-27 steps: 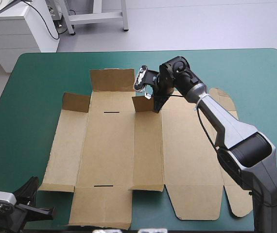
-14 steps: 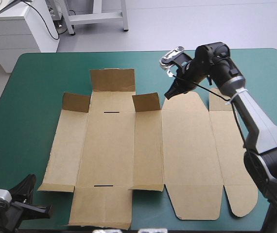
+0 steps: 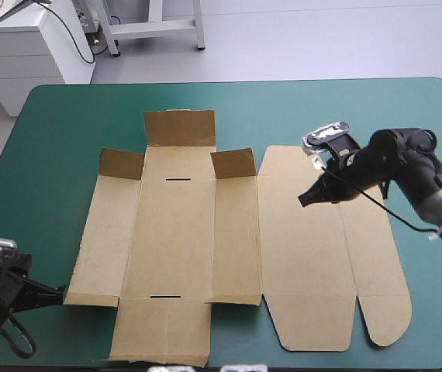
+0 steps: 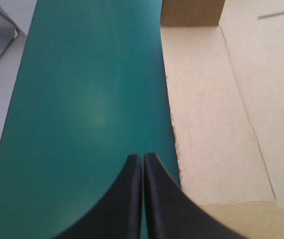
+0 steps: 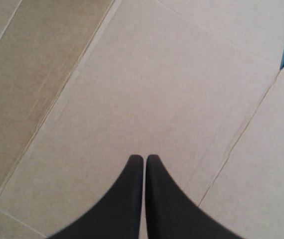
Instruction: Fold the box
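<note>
The brown box (image 3: 205,240) lies as a flat cut sheet across the middle of the table. Three short flaps stand raised at its far end: the far flap (image 3: 180,128), the left one (image 3: 122,163) and the middle one (image 3: 233,164). My right gripper (image 3: 308,200) is shut and hovers over the wide right-hand panel; in the right wrist view the right gripper (image 5: 144,159) points at bare board (image 5: 172,84). Shut too, my left gripper (image 3: 58,294) sits at the sheet's near left corner. The left wrist view has the left gripper (image 4: 143,158) over the cover, just beside the box's left edge (image 4: 207,124).
A strip of teal-green cover (image 3: 50,178) runs along the left of the sheet, and a narrower band (image 3: 322,108) lies beyond its far edge. The rounded tabs of the sheet (image 3: 384,325) reach toward the table's near right corner.
My right gripper left the raised middle flap, swung past the far edge, then came right and nearer, over the wide panel. The left gripper moved in toward the sheet's near left corner.
</note>
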